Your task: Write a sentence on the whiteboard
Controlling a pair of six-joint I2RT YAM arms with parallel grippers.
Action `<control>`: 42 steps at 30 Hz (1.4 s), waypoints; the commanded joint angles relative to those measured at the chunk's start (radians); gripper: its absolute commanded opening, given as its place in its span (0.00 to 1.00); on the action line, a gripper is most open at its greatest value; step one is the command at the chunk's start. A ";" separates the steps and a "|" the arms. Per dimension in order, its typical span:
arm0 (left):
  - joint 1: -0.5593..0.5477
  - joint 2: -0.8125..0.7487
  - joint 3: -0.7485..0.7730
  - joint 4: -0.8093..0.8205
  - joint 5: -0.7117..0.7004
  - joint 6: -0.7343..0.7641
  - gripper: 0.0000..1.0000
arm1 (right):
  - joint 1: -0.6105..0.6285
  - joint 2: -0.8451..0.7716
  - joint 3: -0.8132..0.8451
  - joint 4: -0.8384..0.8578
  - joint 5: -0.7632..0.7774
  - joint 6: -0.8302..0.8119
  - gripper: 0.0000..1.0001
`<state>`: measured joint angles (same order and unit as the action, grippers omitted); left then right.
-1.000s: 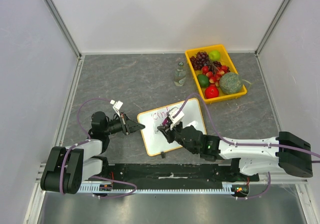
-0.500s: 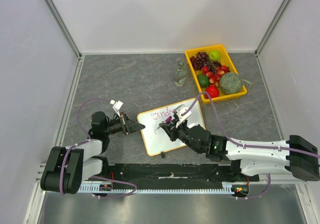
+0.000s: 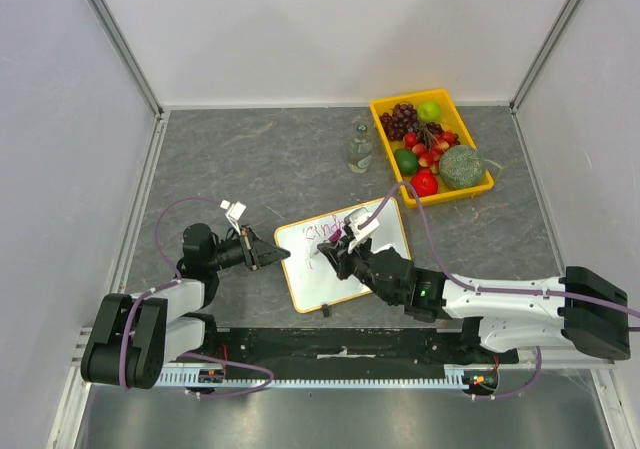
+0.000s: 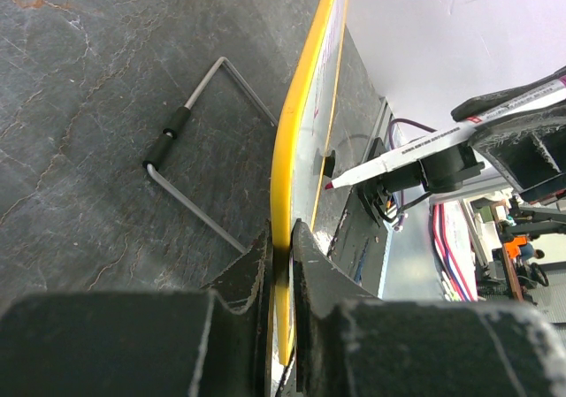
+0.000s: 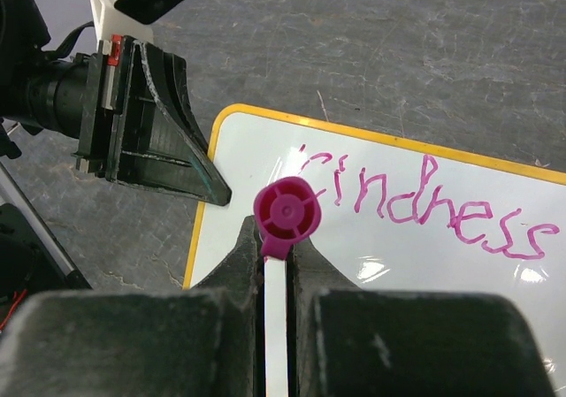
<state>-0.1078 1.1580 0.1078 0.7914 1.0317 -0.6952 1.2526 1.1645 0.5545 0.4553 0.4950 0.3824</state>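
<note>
The whiteboard (image 3: 380, 231) lies tilted on the grey table, white with a yellow rim (image 4: 296, 141). My left gripper (image 3: 284, 255) is shut on the rim of its left edge (image 4: 281, 242). The sentence (image 5: 416, 204) stands as one pink line near the top edge, reading "Kindness" (image 3: 328, 231). My right gripper (image 5: 275, 238) is shut on a white marker with a pink end cap (image 5: 286, 209). It holds the marker (image 3: 354, 230) over the board's left part, below the first letters. In the left wrist view the marker's pink tip (image 4: 330, 185) sits at the board's face.
A yellow fruit tray (image 3: 489, 181) with grapes, apples and a melon stands at the back right. A small bottle (image 3: 359, 149) stands left of it. A wire stand (image 4: 190, 127) lies under the board's back. Enclosure walls close in three sides.
The right arm swung slightly right and came back left, the marker staying over the board's left part. The left gripper has not moved.
</note>
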 commanded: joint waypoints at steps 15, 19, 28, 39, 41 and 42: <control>-0.003 0.000 0.012 -0.001 -0.009 0.011 0.02 | -0.016 0.046 0.021 0.062 0.025 0.024 0.00; -0.001 0.000 0.012 -0.001 -0.009 0.011 0.02 | -0.016 0.000 0.015 0.051 0.019 0.026 0.00; -0.001 0.003 0.013 0.000 -0.010 0.011 0.02 | -0.016 -0.020 -0.010 0.028 0.030 0.023 0.00; -0.001 0.005 0.012 0.000 -0.007 0.011 0.02 | -0.022 0.035 -0.051 0.077 0.040 0.039 0.00; -0.001 0.003 0.013 0.000 -0.007 0.011 0.02 | -0.022 0.035 -0.054 0.071 0.040 0.039 0.00; -0.001 0.003 0.013 0.002 -0.005 0.011 0.02 | -0.022 0.034 -0.056 0.069 0.040 0.039 0.00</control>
<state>-0.1078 1.1584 0.1078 0.7891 1.0313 -0.6952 1.2385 1.1866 0.5152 0.5091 0.4957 0.4156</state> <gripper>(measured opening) 0.141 0.066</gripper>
